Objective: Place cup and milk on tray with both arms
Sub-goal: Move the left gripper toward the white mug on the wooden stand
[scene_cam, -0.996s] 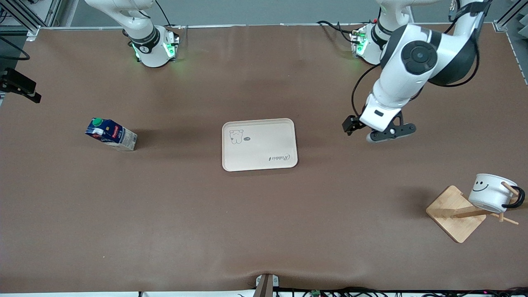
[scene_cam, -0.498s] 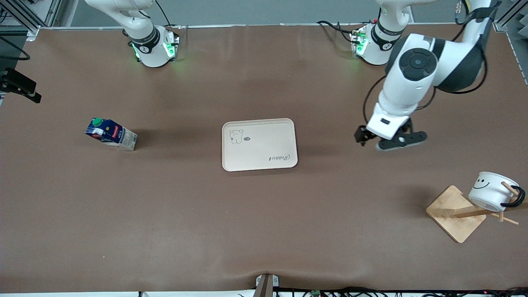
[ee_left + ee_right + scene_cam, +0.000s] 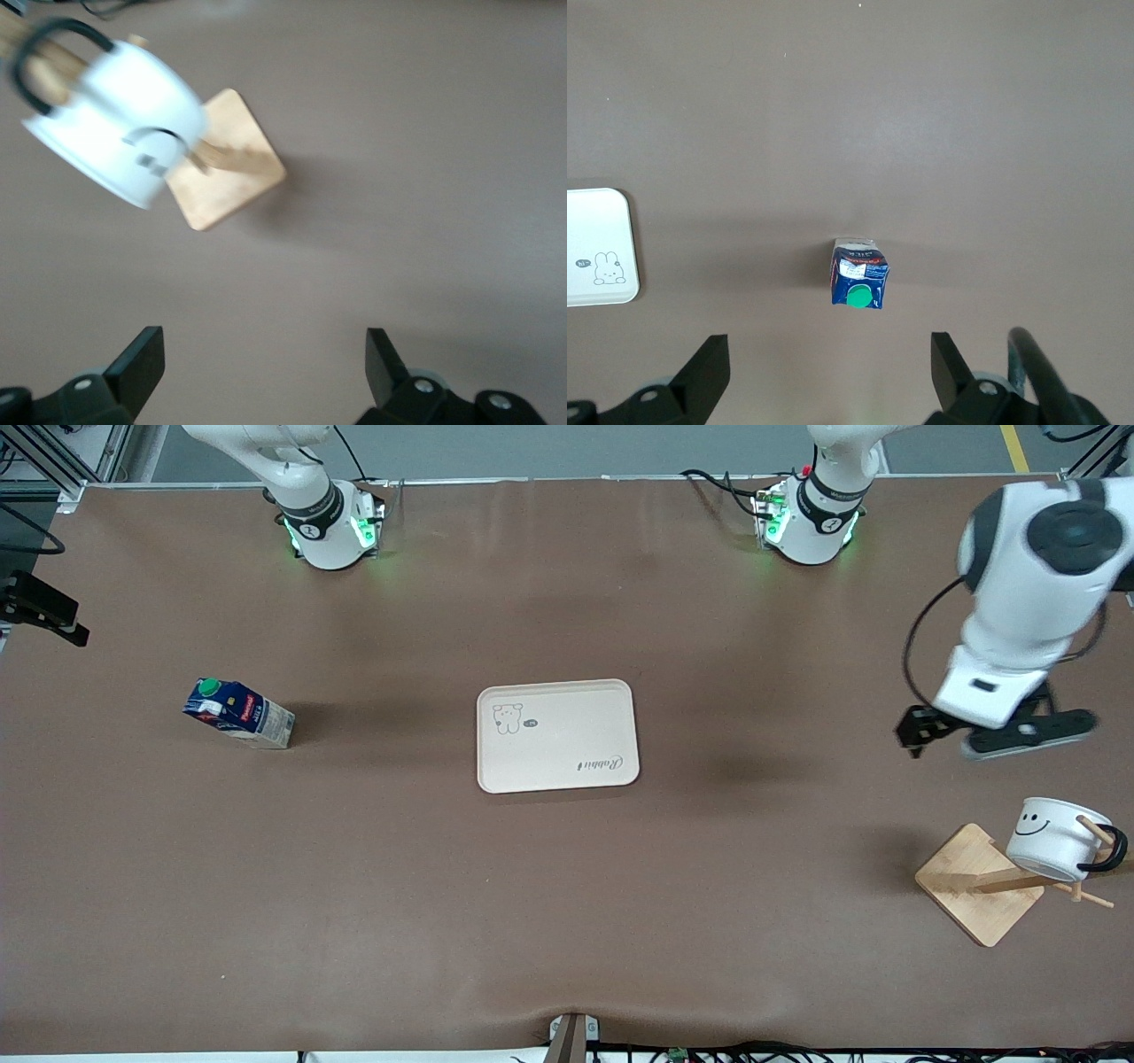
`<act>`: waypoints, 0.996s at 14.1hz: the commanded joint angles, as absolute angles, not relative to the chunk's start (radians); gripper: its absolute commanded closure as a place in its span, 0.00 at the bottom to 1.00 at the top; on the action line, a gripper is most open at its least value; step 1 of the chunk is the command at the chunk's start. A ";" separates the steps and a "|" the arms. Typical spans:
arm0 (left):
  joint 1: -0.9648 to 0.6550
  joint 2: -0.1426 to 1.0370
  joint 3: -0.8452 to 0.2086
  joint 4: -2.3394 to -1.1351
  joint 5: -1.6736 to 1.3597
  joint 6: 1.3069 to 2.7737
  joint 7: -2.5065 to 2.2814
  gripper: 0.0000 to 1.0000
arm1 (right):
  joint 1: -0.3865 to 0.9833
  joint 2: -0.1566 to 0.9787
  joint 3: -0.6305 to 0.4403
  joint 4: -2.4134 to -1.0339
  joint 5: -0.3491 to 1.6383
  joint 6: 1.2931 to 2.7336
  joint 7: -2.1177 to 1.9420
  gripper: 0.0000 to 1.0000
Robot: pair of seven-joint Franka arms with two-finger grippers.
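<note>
The cream tray (image 3: 567, 731) lies in the middle of the table. Toward the right arm's end stands the dark blue milk (image 3: 237, 713), tilted in the front view, green cap up. The white cup (image 3: 1056, 839) with its smiley face hangs by its black handle on a wooden rack at the left arm's end. My left gripper (image 3: 1028, 735) hovers open and empty over bare table beside the rack; in its wrist view (image 3: 266, 354) the cup (image 3: 115, 124) is blurred. My right gripper (image 3: 830, 359) is open, high above the milk (image 3: 859, 285), and just visible at the edge of the front view.
The rack's square wooden base (image 3: 979, 883) sits nearer the front camera than my left gripper, its pegs pointing toward the table's end. My right gripper's black finger (image 3: 40, 608) juts in at the edge by the right arm's end. A tray corner (image 3: 598, 221) shows in the right wrist view.
My left arm has swung from beside the tray toward its own end of the table, ending close to the rack and cup. Milk, tray and cup have not moved.
</note>
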State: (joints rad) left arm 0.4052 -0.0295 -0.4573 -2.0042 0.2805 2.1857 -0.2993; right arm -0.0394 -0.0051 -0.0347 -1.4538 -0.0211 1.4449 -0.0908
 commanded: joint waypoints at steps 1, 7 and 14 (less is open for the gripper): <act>0.530 -0.087 -0.466 -2.051 0.131 2.264 -0.069 0.00 | -0.040 0.006 -0.035 -1.428 -0.012 1.430 -0.101 0.00; 0.702 -0.035 -0.463 -2.086 -0.166 2.463 0.405 0.00 | -0.040 0.006 -0.035 -1.428 -0.012 1.430 -0.101 0.00; 0.706 0.107 -0.471 -2.082 -0.166 2.687 0.448 0.04 | -0.040 0.006 -0.035 -1.428 -0.012 1.430 -0.101 0.00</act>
State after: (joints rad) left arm 0.7003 0.0769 -0.4580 -2.0845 -0.1459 2.6379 0.4155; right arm -0.0394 -0.0049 -0.0346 -1.4533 -0.0211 1.4447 -0.0908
